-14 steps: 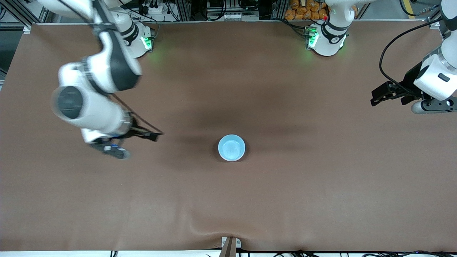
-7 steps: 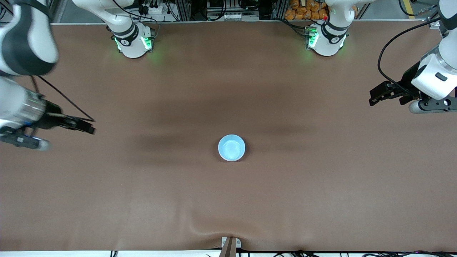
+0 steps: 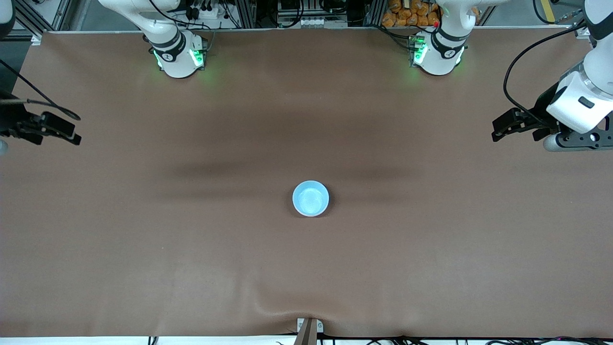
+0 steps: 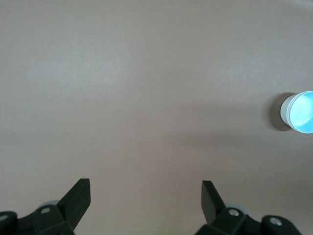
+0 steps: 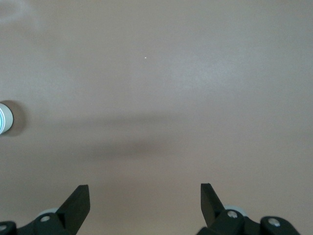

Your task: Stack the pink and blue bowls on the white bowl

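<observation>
The light blue bowl (image 3: 311,198) stands upright at the middle of the table, and only its blue inside shows from above. It also shows in the left wrist view (image 4: 301,112) with a pale outer wall under the rim, and at the edge of the right wrist view (image 5: 4,117). No pink or white bowl shows apart from it. My left gripper (image 3: 500,129) is open and empty over the left arm's end of the table (image 4: 145,183). My right gripper (image 3: 67,133) is open and empty over the right arm's end (image 5: 145,188).
The brown table cover (image 3: 306,268) is bare apart from the bowl. A small clamp (image 3: 307,328) sits at the table edge nearest the front camera. Both arm bases (image 3: 177,55) (image 3: 438,52) stand along the edge farthest from it.
My right arm has swung away from the middle of the table toward its own end, with its gripper empty. The left arm has barely shifted. The bowl has not moved.
</observation>
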Robot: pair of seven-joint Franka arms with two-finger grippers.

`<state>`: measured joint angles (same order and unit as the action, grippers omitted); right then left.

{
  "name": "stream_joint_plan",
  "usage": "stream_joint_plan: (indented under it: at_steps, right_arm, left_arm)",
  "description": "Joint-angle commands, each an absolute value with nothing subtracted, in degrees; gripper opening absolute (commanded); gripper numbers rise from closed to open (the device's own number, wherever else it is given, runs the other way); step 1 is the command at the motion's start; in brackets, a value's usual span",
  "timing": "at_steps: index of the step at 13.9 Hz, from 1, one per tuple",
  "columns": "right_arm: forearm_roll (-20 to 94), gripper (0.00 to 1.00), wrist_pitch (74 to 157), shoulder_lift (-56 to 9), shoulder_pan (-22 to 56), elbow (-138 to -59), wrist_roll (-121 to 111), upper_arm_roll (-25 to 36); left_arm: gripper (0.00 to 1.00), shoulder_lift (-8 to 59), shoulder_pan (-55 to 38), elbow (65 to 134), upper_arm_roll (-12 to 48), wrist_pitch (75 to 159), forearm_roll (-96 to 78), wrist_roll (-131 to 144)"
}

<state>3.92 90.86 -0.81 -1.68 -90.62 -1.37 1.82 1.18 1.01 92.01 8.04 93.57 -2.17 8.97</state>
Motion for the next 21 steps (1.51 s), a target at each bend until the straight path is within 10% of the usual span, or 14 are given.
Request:
stream_joint_plan:
  at_steps: [1,21]
  right_arm:
    - [-0.07,1.0,88.69,-0.26,-1.68,-89.13,-2.9,0.79]
    - [5.1,1.0,81.12,-0.62,-3.08,-86.13,2.46,1.14]
  left_arm:
    - [1.0,0.35,-0.7,92.02,5.89,93.25,-2.72,8.44]
    - [1.0,0.35,-0.35,90.18,6.24,93.08,-0.53,7.29]
